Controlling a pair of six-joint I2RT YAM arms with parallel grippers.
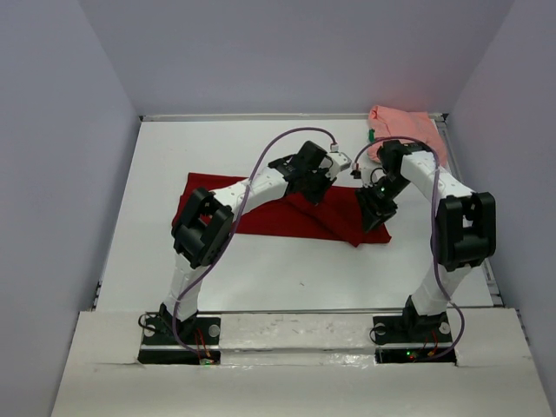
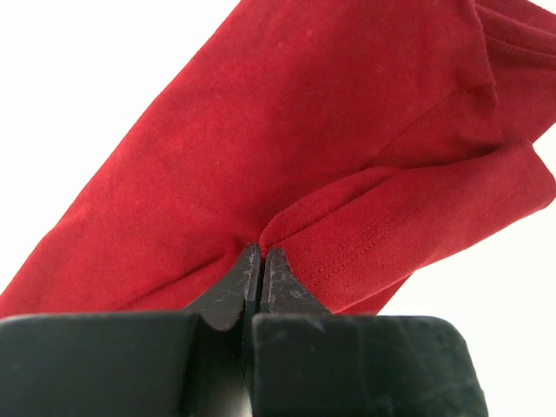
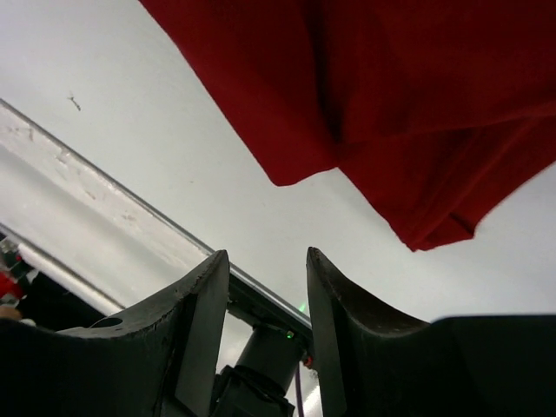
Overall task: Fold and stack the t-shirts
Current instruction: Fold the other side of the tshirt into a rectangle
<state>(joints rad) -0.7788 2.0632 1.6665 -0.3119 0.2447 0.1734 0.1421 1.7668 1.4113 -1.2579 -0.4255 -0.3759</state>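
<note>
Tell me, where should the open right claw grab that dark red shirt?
Probably the loose corner pointing toward it, approached low over the table. It juts out past the rest of the dark red shirt, so the right claw can straddle it; the left claw pinches a fold elsewhere.

Top camera high behind the arm bases [image 1: 181, 334], looking down on the table [image 1: 287, 269], left wrist camera tight behind the left hand [image 2: 261, 254], close on the dark red shirt [image 2: 287, 130], right wrist camera low behind the right hand [image 3: 266, 261], facing the table's near edge, shirt in all three views
</note>
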